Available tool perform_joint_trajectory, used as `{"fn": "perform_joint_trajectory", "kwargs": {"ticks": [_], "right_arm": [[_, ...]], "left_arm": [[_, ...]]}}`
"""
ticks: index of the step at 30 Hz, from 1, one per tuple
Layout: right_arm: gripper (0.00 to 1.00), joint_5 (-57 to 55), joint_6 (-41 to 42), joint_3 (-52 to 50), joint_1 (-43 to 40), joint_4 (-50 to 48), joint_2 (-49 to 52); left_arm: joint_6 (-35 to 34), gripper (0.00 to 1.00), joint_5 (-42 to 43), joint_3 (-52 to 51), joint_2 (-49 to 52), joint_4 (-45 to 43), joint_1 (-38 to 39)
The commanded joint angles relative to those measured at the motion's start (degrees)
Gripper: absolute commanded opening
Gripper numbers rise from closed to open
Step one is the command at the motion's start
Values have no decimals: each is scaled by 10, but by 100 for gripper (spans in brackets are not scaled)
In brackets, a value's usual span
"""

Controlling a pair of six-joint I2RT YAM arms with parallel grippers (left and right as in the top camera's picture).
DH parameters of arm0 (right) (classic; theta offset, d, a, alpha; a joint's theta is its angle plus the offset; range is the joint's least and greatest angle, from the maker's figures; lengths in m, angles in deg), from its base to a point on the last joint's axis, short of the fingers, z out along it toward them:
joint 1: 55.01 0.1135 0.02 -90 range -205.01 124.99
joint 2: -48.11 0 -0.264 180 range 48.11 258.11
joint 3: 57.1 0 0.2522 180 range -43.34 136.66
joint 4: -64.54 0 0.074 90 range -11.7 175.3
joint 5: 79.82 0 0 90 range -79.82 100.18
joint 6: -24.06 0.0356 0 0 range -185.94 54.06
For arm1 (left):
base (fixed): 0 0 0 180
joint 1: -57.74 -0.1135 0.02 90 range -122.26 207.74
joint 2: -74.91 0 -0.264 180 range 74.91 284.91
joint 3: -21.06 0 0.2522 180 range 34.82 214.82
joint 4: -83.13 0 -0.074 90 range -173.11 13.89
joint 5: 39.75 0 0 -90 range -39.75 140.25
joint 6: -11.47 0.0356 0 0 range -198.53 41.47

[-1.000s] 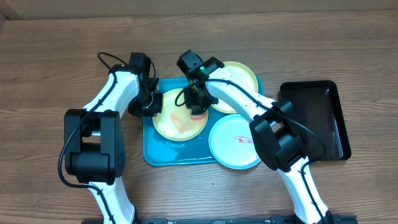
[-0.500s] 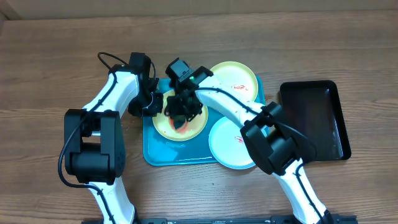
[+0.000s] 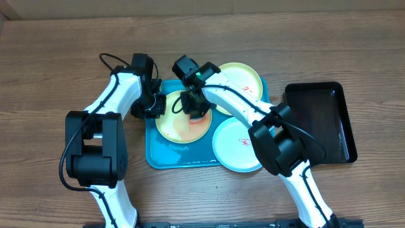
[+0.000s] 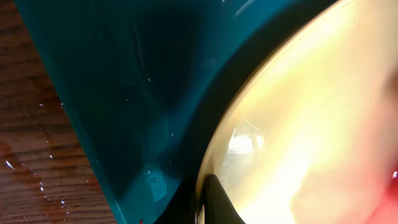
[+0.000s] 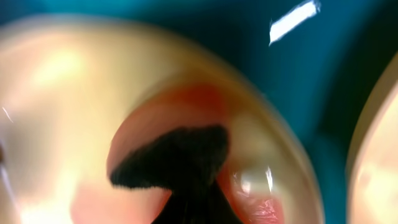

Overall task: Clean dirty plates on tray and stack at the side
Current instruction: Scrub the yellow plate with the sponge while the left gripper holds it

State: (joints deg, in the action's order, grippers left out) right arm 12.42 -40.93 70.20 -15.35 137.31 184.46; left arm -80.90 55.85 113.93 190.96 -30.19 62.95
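Observation:
The teal tray (image 3: 155,155) holds three plates. My left gripper (image 3: 154,107) is shut on the left rim of the left yellow-green plate (image 3: 177,130); in the left wrist view its jaws (image 4: 198,205) pinch that rim (image 4: 214,149). My right gripper (image 3: 196,109) is shut on a dark wiping pad (image 5: 171,155) pressed on that plate's upper right part, amid a pale red smear (image 5: 186,99). A second yellow-green plate (image 3: 243,79) lies at the tray's back right. The mint plate (image 3: 237,149), with a small red smear, lies at the front right, overhanging the tray.
A smaller black tray (image 3: 323,123) stands on the wooden table to the right of the teal tray. Both arms reach in over the teal tray's sides. Wet drops show on the wood (image 4: 37,155) beside the tray's left rim.
My right gripper swept left across the left plate with the pad, then back to the right. The red smear has spread thin. The left gripper has kept its hold.

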Motion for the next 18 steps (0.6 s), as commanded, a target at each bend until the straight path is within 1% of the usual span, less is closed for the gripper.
{"fn": "perform_joint_trajectory", "kwargs": {"ticks": [1, 4, 6, 10, 12, 15, 18], "right_arm": [[4, -22, 7, -1, -7, -57, 13], [4, 71, 7, -4, -5, -96, 21], [4, 141, 6, -4, -2, -104, 30], [4, 250, 3, -4, -1, -66, 34], [4, 284, -16, -3, -1, -37, 33], [4, 295, -48, -2, -6, 4, 24], [4, 239, -56, -2, -22, 44, -16]], "left_arm": [[5, 4, -11, -15, 17, -8, 0], [5, 4, -11, -15, 17, -9, 0], [5, 4, -11, -15, 17, -11, 0], [5, 4, -11, -15, 17, -15, 0], [4, 4, -11, -15, 17, -17, 0], [4, 4, -11, -15, 17, -20, 0], [5, 4, -11, -12, 16, -20, 0]]}}
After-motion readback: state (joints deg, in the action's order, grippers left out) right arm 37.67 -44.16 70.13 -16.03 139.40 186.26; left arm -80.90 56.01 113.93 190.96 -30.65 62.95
